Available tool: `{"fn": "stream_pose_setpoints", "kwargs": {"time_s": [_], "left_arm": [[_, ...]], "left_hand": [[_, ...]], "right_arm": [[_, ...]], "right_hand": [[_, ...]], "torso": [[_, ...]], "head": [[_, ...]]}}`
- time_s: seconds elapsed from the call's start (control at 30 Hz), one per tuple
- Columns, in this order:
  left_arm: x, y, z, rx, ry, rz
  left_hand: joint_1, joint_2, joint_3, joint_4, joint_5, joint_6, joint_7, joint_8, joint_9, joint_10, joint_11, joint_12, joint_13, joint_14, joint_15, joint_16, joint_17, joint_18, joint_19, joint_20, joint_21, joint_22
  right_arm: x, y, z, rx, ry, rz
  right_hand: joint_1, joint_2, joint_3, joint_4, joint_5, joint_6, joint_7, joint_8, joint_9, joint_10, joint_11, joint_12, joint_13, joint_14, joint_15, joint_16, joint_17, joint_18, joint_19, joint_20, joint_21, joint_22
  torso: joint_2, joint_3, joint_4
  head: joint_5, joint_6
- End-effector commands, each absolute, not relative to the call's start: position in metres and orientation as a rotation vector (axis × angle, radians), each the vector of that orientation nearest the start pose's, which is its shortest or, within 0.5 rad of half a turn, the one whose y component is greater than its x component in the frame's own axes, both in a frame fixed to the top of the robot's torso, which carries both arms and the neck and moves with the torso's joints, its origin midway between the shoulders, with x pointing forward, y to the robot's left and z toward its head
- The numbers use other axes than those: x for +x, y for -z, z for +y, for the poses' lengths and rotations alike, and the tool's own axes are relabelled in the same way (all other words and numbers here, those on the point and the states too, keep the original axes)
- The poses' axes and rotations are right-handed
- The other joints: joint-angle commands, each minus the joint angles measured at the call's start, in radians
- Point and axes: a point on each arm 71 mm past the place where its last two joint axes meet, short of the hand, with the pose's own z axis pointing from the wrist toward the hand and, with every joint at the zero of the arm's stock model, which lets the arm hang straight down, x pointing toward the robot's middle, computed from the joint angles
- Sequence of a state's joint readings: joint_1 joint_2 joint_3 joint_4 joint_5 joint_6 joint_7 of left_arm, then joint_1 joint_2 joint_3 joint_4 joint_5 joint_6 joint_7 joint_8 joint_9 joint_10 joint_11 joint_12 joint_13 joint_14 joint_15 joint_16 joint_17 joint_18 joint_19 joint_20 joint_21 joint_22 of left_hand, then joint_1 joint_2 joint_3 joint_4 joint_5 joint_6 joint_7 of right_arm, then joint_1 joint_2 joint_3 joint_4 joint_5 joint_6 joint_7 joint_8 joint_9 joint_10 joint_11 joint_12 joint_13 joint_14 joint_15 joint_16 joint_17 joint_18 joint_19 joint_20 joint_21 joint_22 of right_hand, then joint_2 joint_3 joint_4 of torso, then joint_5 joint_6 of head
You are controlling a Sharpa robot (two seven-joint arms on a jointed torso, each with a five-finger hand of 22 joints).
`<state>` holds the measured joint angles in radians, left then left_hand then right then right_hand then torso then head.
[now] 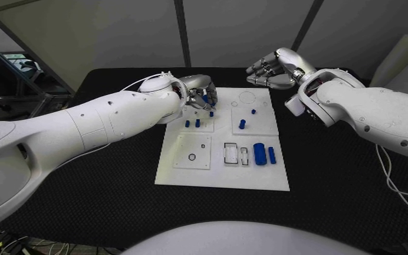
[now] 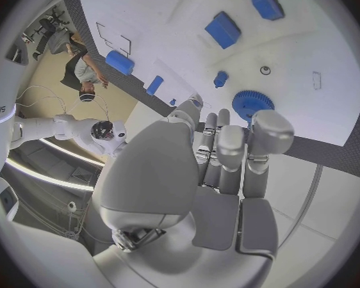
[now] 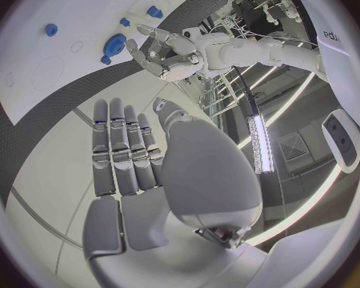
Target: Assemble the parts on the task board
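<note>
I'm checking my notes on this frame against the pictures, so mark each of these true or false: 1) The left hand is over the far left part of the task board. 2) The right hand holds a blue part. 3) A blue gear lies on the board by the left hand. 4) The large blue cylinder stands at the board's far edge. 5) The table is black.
1) True: the left hand is over the far left part of the task board.
2) False: the right hand holds nothing and is beyond the board's far right corner.
3) True: the blue gear lies just past its fingertips.
4) False: the large blue cylinder lies near the board's near right side.
5) True: the table is black.
</note>
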<state>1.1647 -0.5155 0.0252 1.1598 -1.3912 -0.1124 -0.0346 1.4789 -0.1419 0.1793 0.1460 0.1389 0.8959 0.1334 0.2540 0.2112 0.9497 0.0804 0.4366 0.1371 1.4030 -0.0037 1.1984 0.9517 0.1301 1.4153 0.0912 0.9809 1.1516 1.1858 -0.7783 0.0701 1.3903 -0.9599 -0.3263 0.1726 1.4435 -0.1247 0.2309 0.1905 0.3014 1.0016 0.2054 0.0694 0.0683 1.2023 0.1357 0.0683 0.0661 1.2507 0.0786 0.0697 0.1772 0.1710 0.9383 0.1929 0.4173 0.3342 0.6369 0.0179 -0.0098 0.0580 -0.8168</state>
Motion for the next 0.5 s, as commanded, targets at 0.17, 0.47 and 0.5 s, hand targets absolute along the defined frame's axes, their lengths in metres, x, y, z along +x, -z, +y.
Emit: {"fn": "stream_pose_setpoints", "kwargs": {"time_s": [0.17,0.47,0.5], "left_arm": [[0.541,0.22,0.125,0.234,0.654,1.87],[0.542,0.226,0.122,0.249,0.637,1.916],[0.542,0.226,0.122,0.25,0.636,1.919]], "left_hand": [[-0.013,-0.001,-0.008,0.0,0.0,0.015,-0.003,-0.013,-0.01,0.015,-0.004,-0.016,-0.012,0.021,-0.003,0.022,0.012,-0.024,0.02,0.0,0.051,0.039],[-0.019,-0.001,-0.012,0.001,0.0,0.021,-0.004,-0.018,-0.016,0.021,-0.007,-0.023,-0.018,0.031,-0.005,0.033,0.017,-0.029,0.03,-0.003,0.081,0.062],[-0.019,-0.001,-0.012,0.001,0.0,0.021,-0.005,-0.018,-0.016,0.022,-0.007,-0.024,-0.018,0.031,-0.005,0.032,0.016,-0.029,0.031,-0.003,0.083,0.063]], "right_arm": [[0.518,0.152,-0.202,0.229,-1.067,1.545],[0.519,0.152,-0.2,0.227,-1.07,1.545],[0.519,0.152,-0.2,0.227,-1.071,1.545]], "right_hand": [[-0.01,0.002,-0.004,-0.002,0.006,-0.004,-0.001,-0.002,0.0,-0.009,0.0,-0.002,0.0,-0.002,0.008,-0.005,-0.001,0.011,0.005,0.002,-0.005,-0.002],[-0.01,0.002,-0.004,-0.002,0.006,-0.004,-0.001,-0.002,0.0,-0.009,0.0,-0.002,0.0,-0.002,0.008,-0.005,-0.001,0.011,0.005,0.002,-0.005,-0.002],[-0.01,0.002,-0.004,-0.002,0.006,-0.004,-0.001,-0.002,0.0,-0.009,0.0,-0.002,0.0,-0.002,0.008,-0.005,-0.001,0.011,0.005,0.002,-0.005,-0.002]], "torso": [[0.0,-0.0002,0.0002],[0.0,-0.0008,0.0018],[-0.001,-0.0009,0.0018]], "head": [[0.001,-0.001],[0.002,-0.005],[0.001,-0.007]]}}
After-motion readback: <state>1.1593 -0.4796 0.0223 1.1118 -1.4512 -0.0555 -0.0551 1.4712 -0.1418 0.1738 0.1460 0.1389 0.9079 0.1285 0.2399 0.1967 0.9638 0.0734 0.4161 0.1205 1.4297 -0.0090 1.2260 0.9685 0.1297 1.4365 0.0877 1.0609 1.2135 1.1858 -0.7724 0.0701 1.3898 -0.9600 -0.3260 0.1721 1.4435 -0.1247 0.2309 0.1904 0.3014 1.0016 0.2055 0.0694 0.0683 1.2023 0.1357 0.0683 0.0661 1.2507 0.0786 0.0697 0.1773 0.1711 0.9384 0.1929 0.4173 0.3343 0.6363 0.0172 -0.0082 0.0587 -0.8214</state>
